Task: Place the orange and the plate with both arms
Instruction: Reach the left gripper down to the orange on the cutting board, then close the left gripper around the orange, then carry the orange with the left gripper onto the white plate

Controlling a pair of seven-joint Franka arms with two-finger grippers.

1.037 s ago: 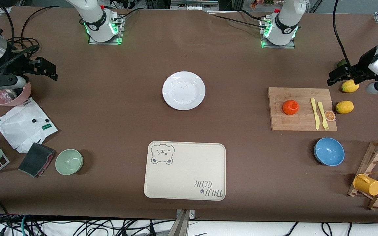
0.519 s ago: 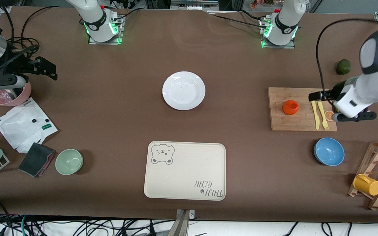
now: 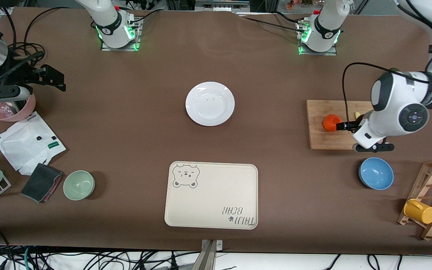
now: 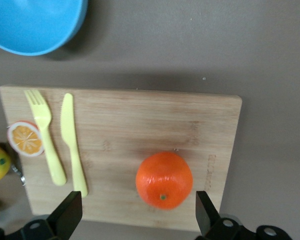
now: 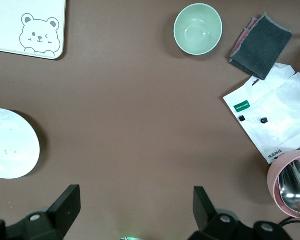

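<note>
The beige rectangular tray with a bear drawing (image 3: 211, 195) lay nearest the front camera. Farther from that camera sat the round white glossy plate (image 3: 210, 103), flat, with no long axis. The small round red-orange orange (image 3: 331, 122) rested on the wooden cutting board (image 3: 326, 140) toward the left arm's end, its stem dimple facing up.

The step in hand looked like the reach for the orange. The left gripper (image 4: 137, 217) hovered over it with fingers spread wide; next it would need to descend and close. The right gripper (image 5: 135, 215), also spread apart, waited above bare table at the right arm's end.
</note>
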